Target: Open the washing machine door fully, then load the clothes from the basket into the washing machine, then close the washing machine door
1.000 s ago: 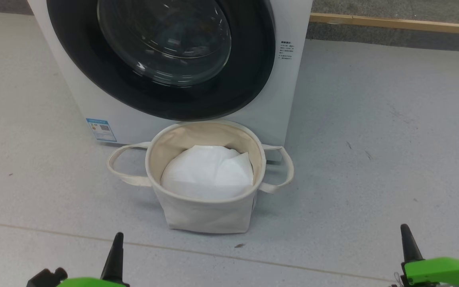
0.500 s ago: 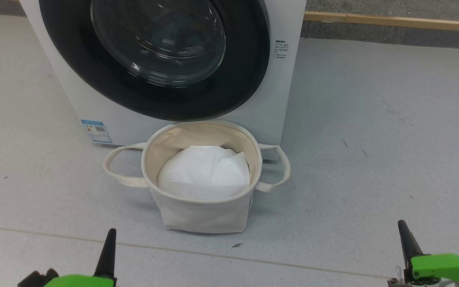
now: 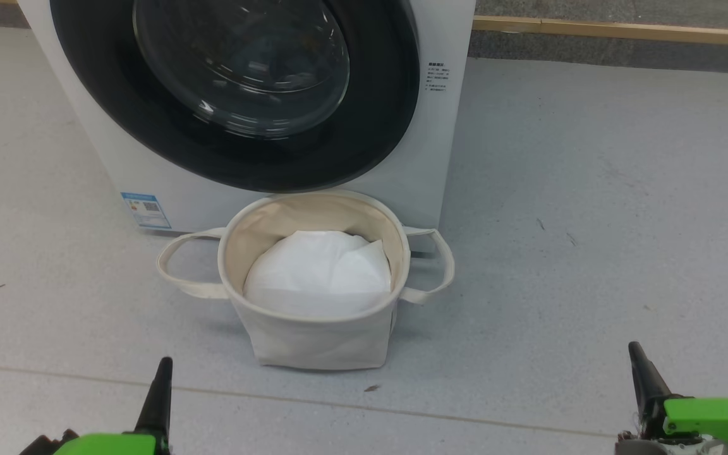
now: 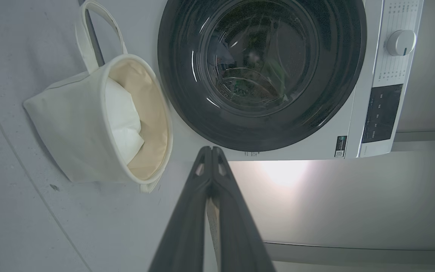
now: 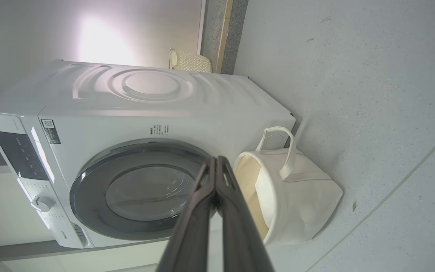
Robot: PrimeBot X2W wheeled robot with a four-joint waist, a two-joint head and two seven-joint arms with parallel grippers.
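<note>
While before the washing machine (image 3: 440, 158), basket (image 3: 313, 341) with white sheet (image 3: 316, 275) inside; left hand (image 4: 211, 148), right hand (image 5: 216, 158) pressed together.

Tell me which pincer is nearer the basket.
Left. The left pincer sits below-left of the basket; the right pincer is far off to its lower right.

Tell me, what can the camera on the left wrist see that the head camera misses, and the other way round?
The left wrist view brings in the washing machine top end: its control knob and dark control panel. It also looks along the left tool, fingers pressed together.

The head view brings in the small blue label low on the machine, a wooden strip along the far floor edge, and the right tool.

Both take in the slightly open washing machine door and the basket standing before it, a white sheet inside.
</note>
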